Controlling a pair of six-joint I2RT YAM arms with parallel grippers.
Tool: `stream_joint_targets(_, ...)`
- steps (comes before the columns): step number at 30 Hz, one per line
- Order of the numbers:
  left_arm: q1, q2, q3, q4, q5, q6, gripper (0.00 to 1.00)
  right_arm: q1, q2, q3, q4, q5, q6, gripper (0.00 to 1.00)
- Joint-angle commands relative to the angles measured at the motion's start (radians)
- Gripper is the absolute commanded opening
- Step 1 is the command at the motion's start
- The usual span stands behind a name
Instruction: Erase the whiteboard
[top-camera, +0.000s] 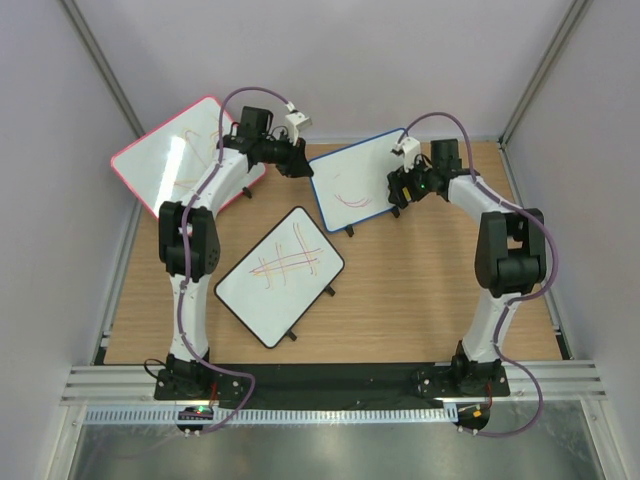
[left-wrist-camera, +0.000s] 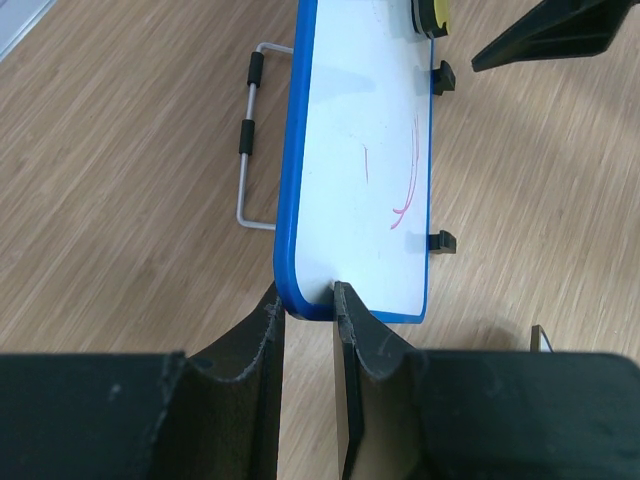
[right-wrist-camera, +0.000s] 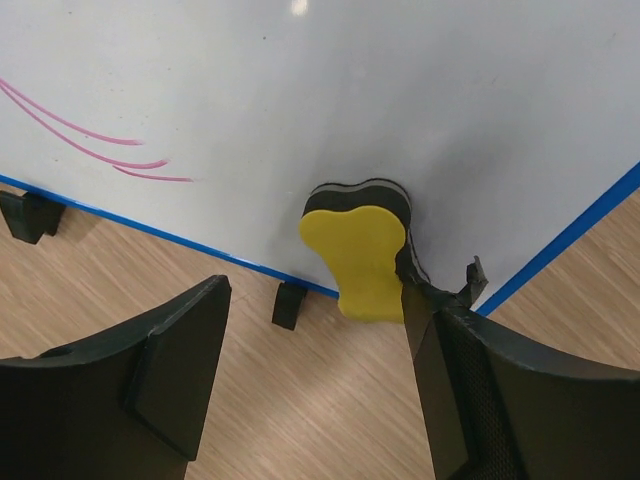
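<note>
The whiteboard (top-camera: 358, 182), blue-framed with black feet, lies at the back of the table with a few pink strokes (right-wrist-camera: 110, 150) on it. My left gripper (left-wrist-camera: 310, 305) is shut on the frame at the board's near rounded corner, which is the board's left corner (top-camera: 303, 163) in the top view. A yellow eraser (right-wrist-camera: 365, 258) with a black pad rests on the board's white face near its blue edge. My right gripper (right-wrist-camera: 315, 300) stands open around it. Its right finger (right-wrist-camera: 450, 360) touches the eraser's side, and the left finger (right-wrist-camera: 170, 370) is well apart.
A larger pink-framed board (top-camera: 185, 160) leans at the back left. A black-framed board (top-camera: 280, 275) with crossed lines lies mid-table. The whiteboard's wire stand (left-wrist-camera: 247, 150) sticks out on its far side. Grey walls close in the sides and back.
</note>
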Motion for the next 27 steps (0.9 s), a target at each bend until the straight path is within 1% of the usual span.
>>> stream_joint_targets(1,-0.012,-0.032,-0.012,0.004,-0.040,0.088,0.00,0.004,0.034,0.071,-0.017,0.005,-0.060,0.76)
stream_joint_targets(4,-0.012,-0.032,-0.013,0.001,-0.041,0.091,0.00,0.004,0.044,0.062,0.020,0.058,-0.052,0.75)
stream_joint_targets(9,-0.012,-0.030,-0.010,0.001,-0.038,0.093,0.00,0.004,0.040,0.067,0.049,0.088,-0.037,0.72)
stream_joint_targets(12,-0.010,-0.027,-0.009,0.000,-0.038,0.089,0.00,0.004,0.040,0.068,0.077,0.095,-0.017,0.67)
stream_joint_targets(13,-0.010,-0.027,-0.010,0.001,-0.038,0.088,0.00,0.004,0.044,0.070,0.087,0.106,-0.009,0.63)
stream_joint_targets(19,-0.010,-0.030,-0.009,0.001,-0.040,0.091,0.00,0.008,0.070,0.085,0.095,0.119,0.028,0.56)
stream_joint_targets(27,-0.012,-0.026,-0.007,0.000,-0.038,0.088,0.00,0.033,0.077,0.076,0.119,0.175,0.036,0.56)
